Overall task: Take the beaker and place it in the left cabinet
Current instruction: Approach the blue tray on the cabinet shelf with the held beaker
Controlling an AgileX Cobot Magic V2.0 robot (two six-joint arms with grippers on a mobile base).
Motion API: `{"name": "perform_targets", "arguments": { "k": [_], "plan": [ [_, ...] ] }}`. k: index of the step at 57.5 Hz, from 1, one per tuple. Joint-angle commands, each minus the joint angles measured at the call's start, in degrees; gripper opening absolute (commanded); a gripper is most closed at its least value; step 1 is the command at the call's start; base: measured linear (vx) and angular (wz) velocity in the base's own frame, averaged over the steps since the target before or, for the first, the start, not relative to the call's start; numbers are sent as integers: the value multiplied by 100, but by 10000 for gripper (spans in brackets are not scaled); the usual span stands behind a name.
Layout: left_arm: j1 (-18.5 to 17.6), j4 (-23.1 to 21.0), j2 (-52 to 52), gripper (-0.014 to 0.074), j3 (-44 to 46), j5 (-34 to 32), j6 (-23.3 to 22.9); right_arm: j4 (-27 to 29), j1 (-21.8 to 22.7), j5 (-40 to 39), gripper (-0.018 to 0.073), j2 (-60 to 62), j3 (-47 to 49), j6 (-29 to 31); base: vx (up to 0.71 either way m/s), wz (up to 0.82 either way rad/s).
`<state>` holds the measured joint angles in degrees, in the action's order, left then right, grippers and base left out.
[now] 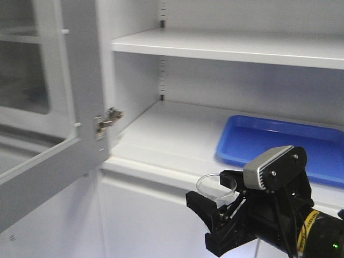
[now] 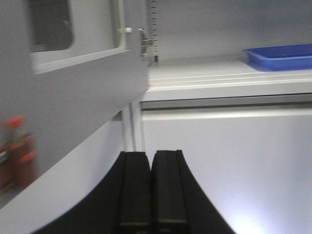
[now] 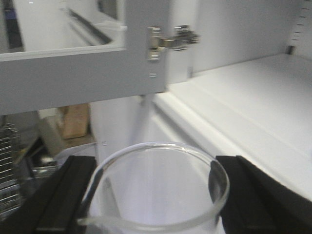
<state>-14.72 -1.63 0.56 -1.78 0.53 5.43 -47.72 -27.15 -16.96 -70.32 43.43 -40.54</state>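
A small clear glass beaker (image 1: 217, 187) (image 3: 161, 185) is held upright in the air just in front of the left cabinet's lower shelf edge (image 1: 161, 169). My right gripper (image 1: 215, 207) (image 3: 156, 195) is shut on the beaker, one black finger on each side of its rim. The pale grey-white cabinet (image 1: 177, 129) has its glass-panelled door (image 1: 48, 107) swung open to the left on a metal hinge (image 1: 107, 119) (image 3: 170, 41). In the left wrist view my left gripper (image 2: 151, 165) is shut with nothing in it, low in front of the cabinet's base (image 2: 229, 146).
A blue tray (image 1: 279, 148) (image 2: 282, 56) lies on the right part of the lower shelf. A second shelf (image 1: 226, 45) sits above. The open door (image 2: 73, 78) stands close on the left. A blurred red-capped bottle (image 2: 17, 151) shows far left.
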Motion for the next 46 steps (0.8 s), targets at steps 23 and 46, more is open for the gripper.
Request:
{"name": "perform_targets", "arguments": {
  "k": [23,46],
  "plan": [
    [-22,-47,104,1,-94,-480,-19,93,20,-320,-4,141,174,35,27,-54],
    [-22,-47,104,1,-94,-480,-19,93,20,-320,-4,141,174,35,21,-37]
  ]
}}
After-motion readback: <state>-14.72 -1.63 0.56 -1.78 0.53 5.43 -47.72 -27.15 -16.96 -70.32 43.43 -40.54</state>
